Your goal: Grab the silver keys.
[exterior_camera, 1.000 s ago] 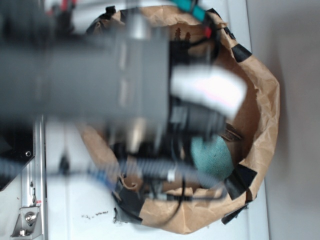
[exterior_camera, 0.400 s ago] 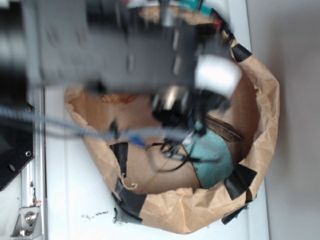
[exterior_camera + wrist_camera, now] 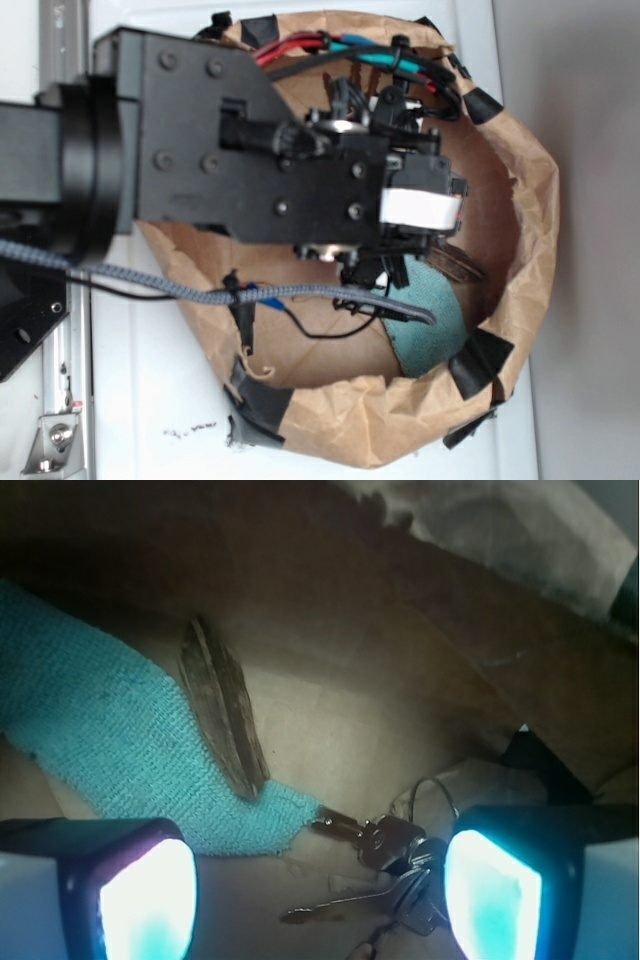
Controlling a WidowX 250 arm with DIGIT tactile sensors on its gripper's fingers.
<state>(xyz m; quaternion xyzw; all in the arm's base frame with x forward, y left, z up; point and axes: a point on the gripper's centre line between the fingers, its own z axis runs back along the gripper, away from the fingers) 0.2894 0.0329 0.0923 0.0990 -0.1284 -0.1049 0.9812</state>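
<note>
The silver keys (image 3: pixel 392 868), a small bunch on a thin wire ring, lie on the brown paper floor of the bag in the wrist view. They sit between my fingers, close against the right pad (image 3: pixel 492 895), while the left pad (image 3: pixel 145 900) stands well apart from them. My gripper (image 3: pixel 318 900) is open and hangs just above them, touching nothing. In the exterior view the gripper (image 3: pixel 385 262) points down into the paper bag (image 3: pixel 520 300), and the arm hides the keys.
A teal knitted cloth (image 3: pixel 110 740) lies left of the keys with a dark brown piece of wood or bark on its edge. The bag's crumpled brown walls, patched with black tape (image 3: pixel 482 360), ring the space. Cables (image 3: pixel 200 292) trail across the bag.
The arm has swung across the bag and come to rest, sharp instead of blurred. The gripper now points down over the cloth and wood area.
</note>
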